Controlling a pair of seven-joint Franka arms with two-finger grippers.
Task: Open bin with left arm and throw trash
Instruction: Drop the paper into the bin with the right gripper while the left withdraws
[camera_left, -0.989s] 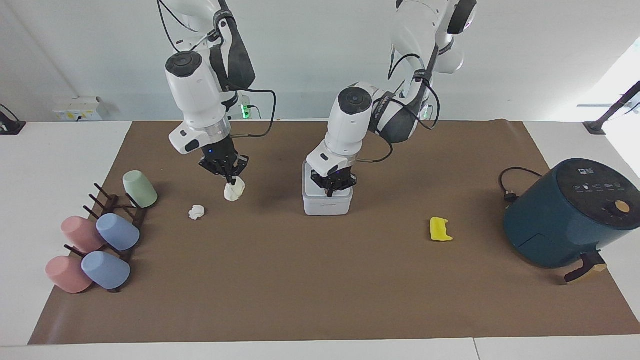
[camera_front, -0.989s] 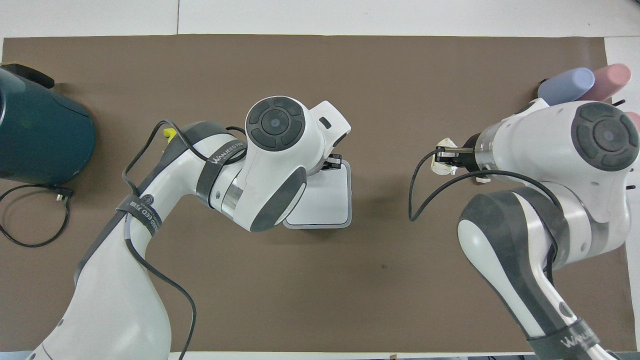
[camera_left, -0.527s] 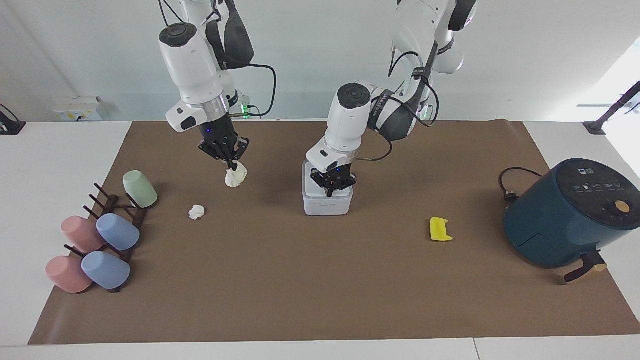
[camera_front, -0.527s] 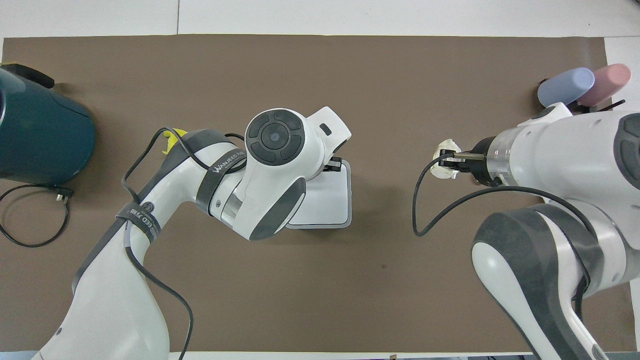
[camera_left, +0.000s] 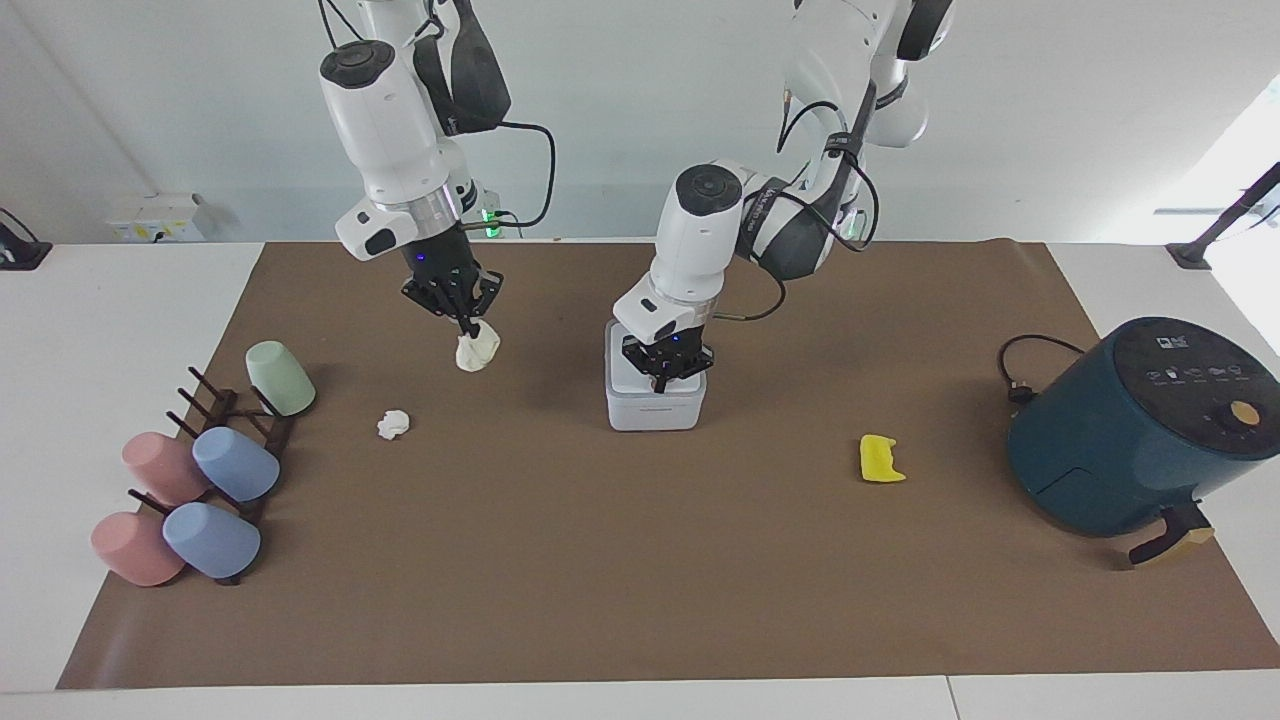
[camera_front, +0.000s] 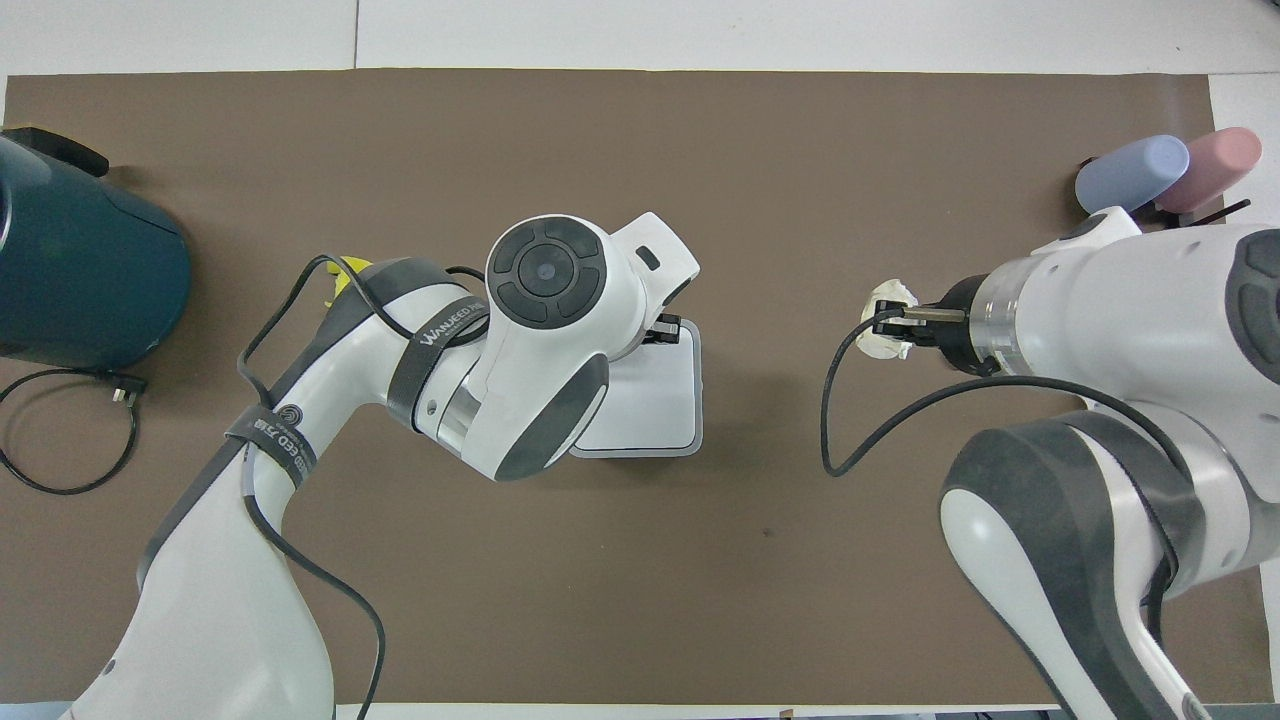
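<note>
The small white bin (camera_left: 655, 404) (camera_front: 648, 395) stands mid-mat with its lid down. My left gripper (camera_left: 661, 379) (camera_front: 668, 327) is shut, its tips pressed on the lid's edge that lies farther from the robots. My right gripper (camera_left: 468, 326) (camera_front: 893, 322) hangs in the air over the mat toward the right arm's end, shut on a crumpled white paper wad (camera_left: 476, 349) (camera_front: 882, 335). A second white wad (camera_left: 393, 424) lies on the mat, hidden under the right arm in the overhead view. A yellow scrap (camera_left: 881, 460) (camera_front: 341, 279) lies toward the left arm's end.
A dark-teal air fryer (camera_left: 1140, 425) (camera_front: 85, 275) with its cord stands at the left arm's end. A rack with pastel cups (camera_left: 205, 470) (camera_front: 1165, 170) sits at the right arm's end. The brown mat (camera_left: 640, 580) covers the table.
My right gripper has risen off the mat with the white wad and drifted slightly toward the bin. The left gripper stays on the bin lid.
</note>
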